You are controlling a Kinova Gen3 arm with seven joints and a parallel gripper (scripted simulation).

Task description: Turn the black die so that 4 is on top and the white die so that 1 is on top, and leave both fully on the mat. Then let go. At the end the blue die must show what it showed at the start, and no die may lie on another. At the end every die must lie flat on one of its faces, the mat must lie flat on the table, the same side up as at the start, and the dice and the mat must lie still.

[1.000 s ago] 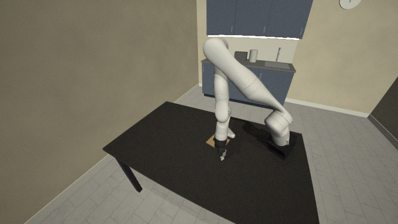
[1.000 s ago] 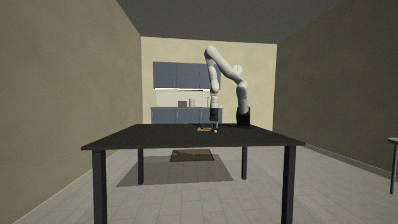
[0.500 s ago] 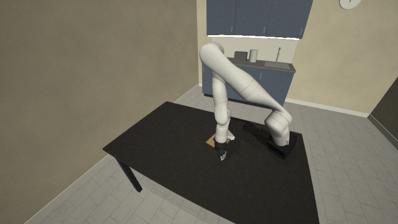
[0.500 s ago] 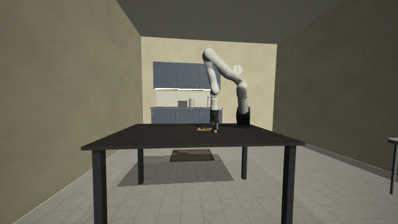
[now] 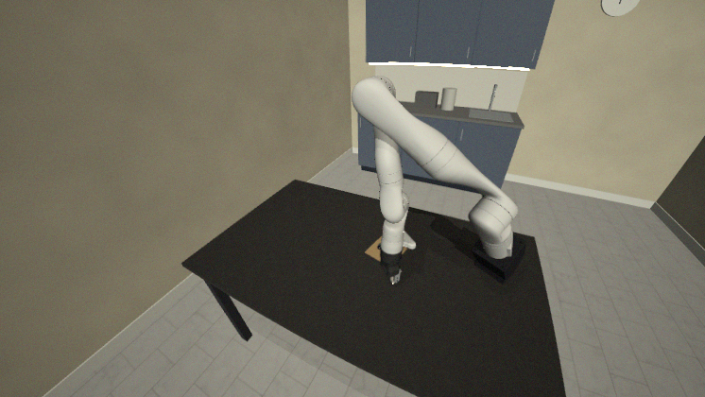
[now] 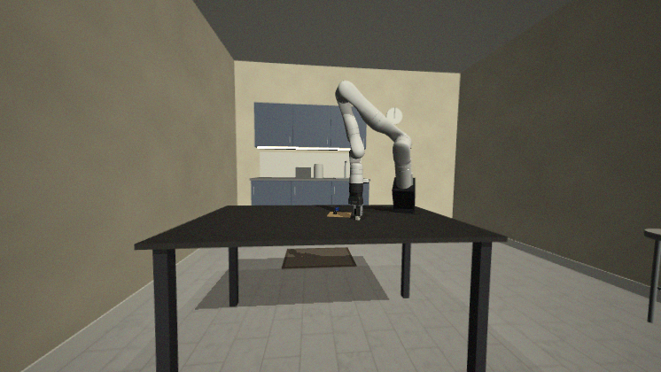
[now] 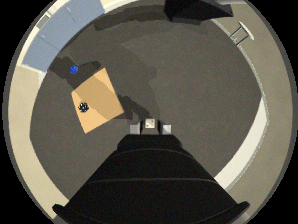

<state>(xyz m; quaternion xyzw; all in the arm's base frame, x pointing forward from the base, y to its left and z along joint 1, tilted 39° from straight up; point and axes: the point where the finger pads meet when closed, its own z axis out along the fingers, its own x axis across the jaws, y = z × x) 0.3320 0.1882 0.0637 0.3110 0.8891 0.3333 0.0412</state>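
In the top view, the white seven-joint robot arm [image 5: 394, 132] reaches down from its black base block [image 5: 500, 261] to the dark rectangular counter [image 5: 296, 256]. Its black end effector [image 5: 394, 279] sits low just off the 5 o'clock corner of the tan square mat [image 5: 373, 250], with a small white die [image 5: 395, 281] at its tips. In the exterior view, the end effector [image 6: 357, 215] points straight down, almost at the counter surface, at 3 o'clock of the mat [image 6: 332, 214]. A small blue die [image 6: 337, 209] shows behind the mat. In the wrist view, the end effector [image 7: 150, 127] stands partly open, its fingers flanking the white die [image 7: 149, 123] without clamping it. The mat [image 7: 103, 96] lies at 10 o'clock of them, carrying a small black die [image 7: 84, 106]. The blue die [image 7: 73, 68] rests off the mat, on the counter at the mat's 11 o'clock.
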